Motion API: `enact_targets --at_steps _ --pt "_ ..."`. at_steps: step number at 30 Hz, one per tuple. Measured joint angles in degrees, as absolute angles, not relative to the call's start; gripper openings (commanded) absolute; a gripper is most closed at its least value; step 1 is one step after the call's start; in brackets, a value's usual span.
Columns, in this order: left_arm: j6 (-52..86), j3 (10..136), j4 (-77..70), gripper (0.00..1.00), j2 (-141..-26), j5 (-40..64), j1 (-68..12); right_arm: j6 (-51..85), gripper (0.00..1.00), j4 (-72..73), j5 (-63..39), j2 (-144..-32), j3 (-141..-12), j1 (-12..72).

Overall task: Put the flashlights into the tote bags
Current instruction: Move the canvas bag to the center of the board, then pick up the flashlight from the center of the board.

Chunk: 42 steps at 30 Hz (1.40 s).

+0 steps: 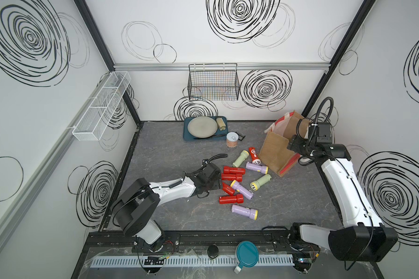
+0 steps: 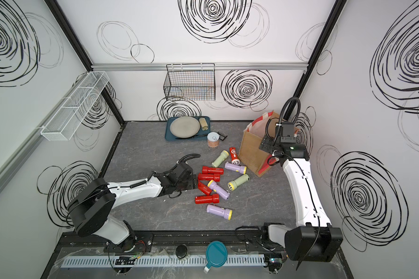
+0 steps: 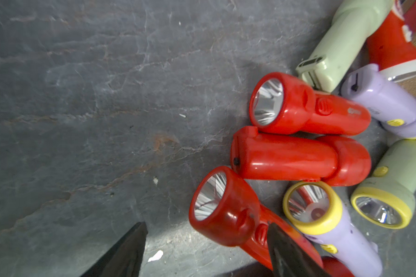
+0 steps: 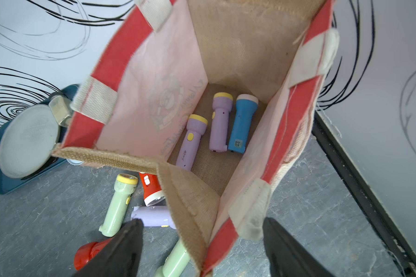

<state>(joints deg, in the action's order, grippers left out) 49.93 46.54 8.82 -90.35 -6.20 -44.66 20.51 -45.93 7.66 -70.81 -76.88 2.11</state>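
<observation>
The left gripper (image 3: 206, 225) hangs low over the grey table (image 1: 169, 154) with its jaws apart, clamped on nothing. In the left wrist view one finger (image 3: 288, 251) overlaps the handle of a red flashlight (image 3: 226, 215) at the lower centre of the frame. The loose flashlights (image 1: 241, 189), red, lilac and pale green, lie clustered at the middle of both top views, just left of the tote bag (image 1: 275, 151). The right gripper (image 4: 202, 220) hangs over the bag's open mouth, jaws spread and empty. On the bag's floor two lilac flashlights (image 4: 193, 141) and a blue flashlight (image 4: 241, 124) lie side by side.
</observation>
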Motion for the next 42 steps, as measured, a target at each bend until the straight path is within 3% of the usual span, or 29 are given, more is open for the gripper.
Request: enact_targets --at_steps 7,13,18,23,26,30,33,36,42 --pt "51.81 48.05 8.08 0.76 -92.75 -4.36 -44.91 19.77 0.98 -48.97 15.03 -71.33 -84.99 11.49" --pt "54.26 48.23 5.8 0.67 -94.96 -2.83 -44.88 20.29 0.99 -51.72 22.92 -73.91 -90.32 25.78" --pt "56.49 48.95 5.15 0.57 -96.53 -2.92 -44.56 22.33 1.0 -52.38 26.28 -76.34 -90.83 35.81" --pt "58.33 49.23 4.38 0.54 -97.08 -3.14 -43.64 24.01 1.0 -50.76 26.5 -77.23 -88.14 41.63" --pt "58.06 49.82 4.54 0.57 -97.51 -3.57 -42.54 24.23 1.0 -49.19 25.19 -77.41 -85.8 43.05" --pt "56.16 51.44 6.98 0.84 -97.71 -5.39 -41.69 24.16 1.0 -46.02 22.04 -76.73 -81.34 43.13" --pt "53.98 53.52 9.65 0.94 -97.49 -7.75 -42.04 24.23 1.0 -43.99 19.14 -75.7 -77.78 43.13" --pt "53.17 54.13 11.18 0.95 -96.05 -9.63 -43.38 24.51 1.0 -42.87 17.02 -75.13 -76.44 43.13" --pt "56.42 54.11 13.19 0.86 -92.55 -11.86 -47.59 25.47 1.0 -41.32 14.09 -71.48 -74.85 42.22"
